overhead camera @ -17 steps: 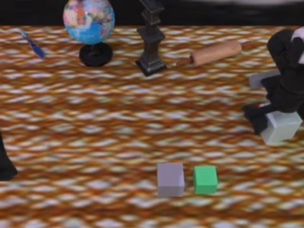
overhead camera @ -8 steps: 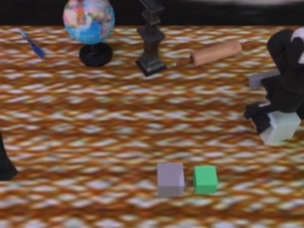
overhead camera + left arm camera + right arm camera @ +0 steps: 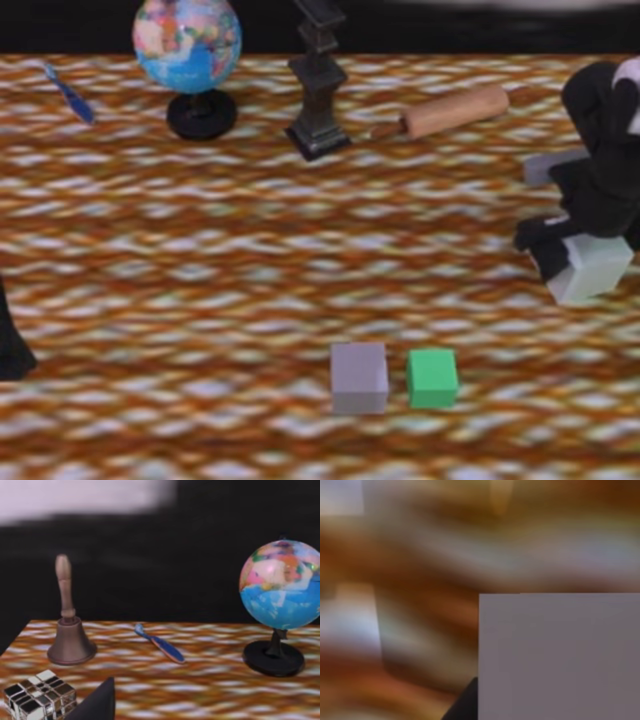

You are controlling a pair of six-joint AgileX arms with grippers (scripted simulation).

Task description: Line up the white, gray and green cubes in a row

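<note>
The white cube sits at the table's right edge, tilted, directly under the right gripper. Its dark fingers clasp the cube, one pressed against its left face; the other is hidden behind the arm. In the right wrist view the cube fills the near corner, with a dark fingertip touching its edge.

Well away from those fingers, toward the front middle of the table, the gray cube and the green cube stand side by side, close but apart, the green one nearer the right gripper.

Beyond the fingers, along the back edge, lie a rolling pin, a dark pedestal, a globe and a blue toothbrush.

The left gripper is parked at the left edge; I cannot tell whether its fingers are apart or closed. Its wrist view shows a bell and a mirrored puzzle cube.
</note>
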